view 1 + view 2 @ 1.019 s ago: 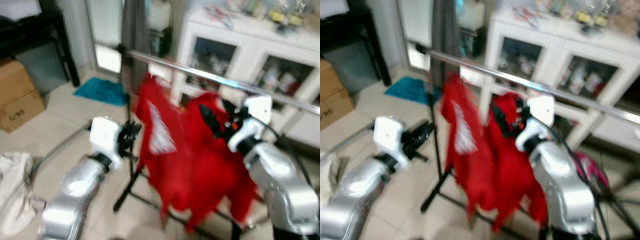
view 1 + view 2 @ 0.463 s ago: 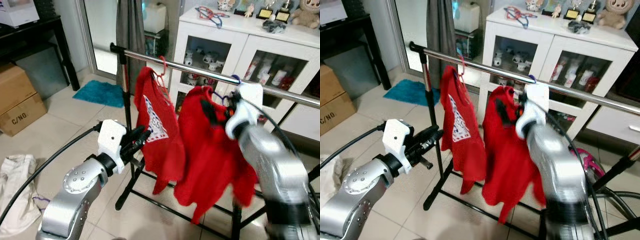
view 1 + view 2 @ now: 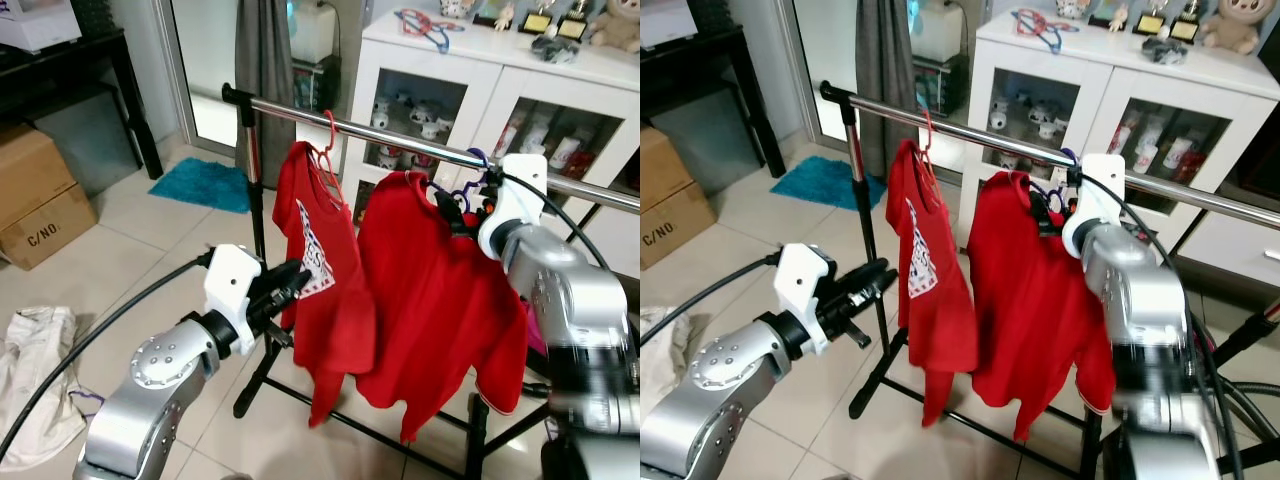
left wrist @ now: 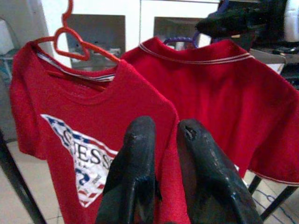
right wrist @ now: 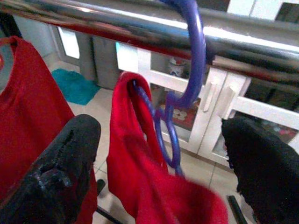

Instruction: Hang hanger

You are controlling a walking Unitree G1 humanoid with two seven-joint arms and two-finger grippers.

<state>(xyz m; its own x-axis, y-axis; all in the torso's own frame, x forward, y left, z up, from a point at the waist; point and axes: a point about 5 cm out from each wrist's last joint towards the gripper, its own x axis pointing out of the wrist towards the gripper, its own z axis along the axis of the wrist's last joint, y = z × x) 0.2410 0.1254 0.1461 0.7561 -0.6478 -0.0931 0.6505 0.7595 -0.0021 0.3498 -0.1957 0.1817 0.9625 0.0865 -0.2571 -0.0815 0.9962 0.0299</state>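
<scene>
Right wrist view: hanger hooked on the rail

The right claw (image 5: 159, 154) gapes wide, gripping nothing; the purple hanger (image 5: 180, 93) hangs between its fingers, hooked over the chrome rail (image 5: 117, 25). Left claw (image 4: 161, 172), nearly closed and empty, faces the printed red shirt (image 4: 88, 140).

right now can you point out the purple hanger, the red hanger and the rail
purple hanger (image 5: 195, 56): right wrist view, on its hook curving over the rail.
red hanger (image 4: 70, 39): left wrist view, on the loop below its hook, above the printed shirt's collar.
rail (image 3: 380, 140): left eye view, on the bare chrome bar between the two shirts.
</scene>
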